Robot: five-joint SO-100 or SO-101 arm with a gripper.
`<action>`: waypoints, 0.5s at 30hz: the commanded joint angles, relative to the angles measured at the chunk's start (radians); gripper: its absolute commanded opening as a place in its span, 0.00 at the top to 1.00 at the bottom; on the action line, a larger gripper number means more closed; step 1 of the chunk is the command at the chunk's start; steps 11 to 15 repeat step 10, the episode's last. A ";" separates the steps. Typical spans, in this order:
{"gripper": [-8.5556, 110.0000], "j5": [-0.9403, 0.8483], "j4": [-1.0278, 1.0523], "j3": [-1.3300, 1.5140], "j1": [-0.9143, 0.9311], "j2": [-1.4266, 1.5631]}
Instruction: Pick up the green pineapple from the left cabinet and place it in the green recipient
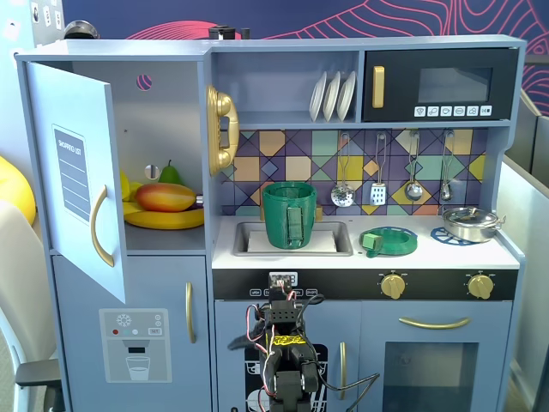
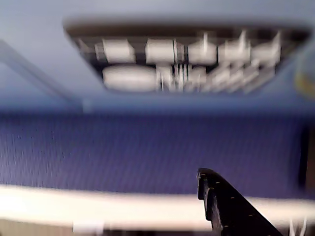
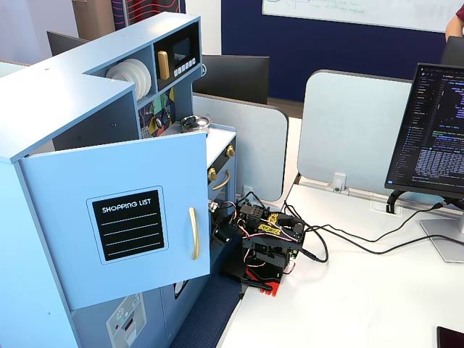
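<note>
Left: cabinet [image 1: 77,184], door open; mango [image 1: 165,196], pear [image 1: 171,174] and bananas [image 1: 163,218] fill its shelf, pineapple not discernible. Centre: recipient [image 1: 289,214] in the sink. Below: folded arm [image 1: 287,343], gripper state indeterminable. The reach should rise clear of the door edge.

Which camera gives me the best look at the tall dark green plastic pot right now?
A fixed view, facing the kitchen front: the tall dark green plastic pot stands upright in the sink, handle toward the camera. The other fixed view hides it behind the open cabinet door. The wrist view is blurred and misses it.
</note>
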 commanded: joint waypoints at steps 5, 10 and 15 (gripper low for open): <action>0.49 0.005 0.268 -0.006 0.009 0.015; 0.54 0.011 0.385 -0.006 0.012 0.015; 0.54 0.011 0.385 -0.006 0.012 0.015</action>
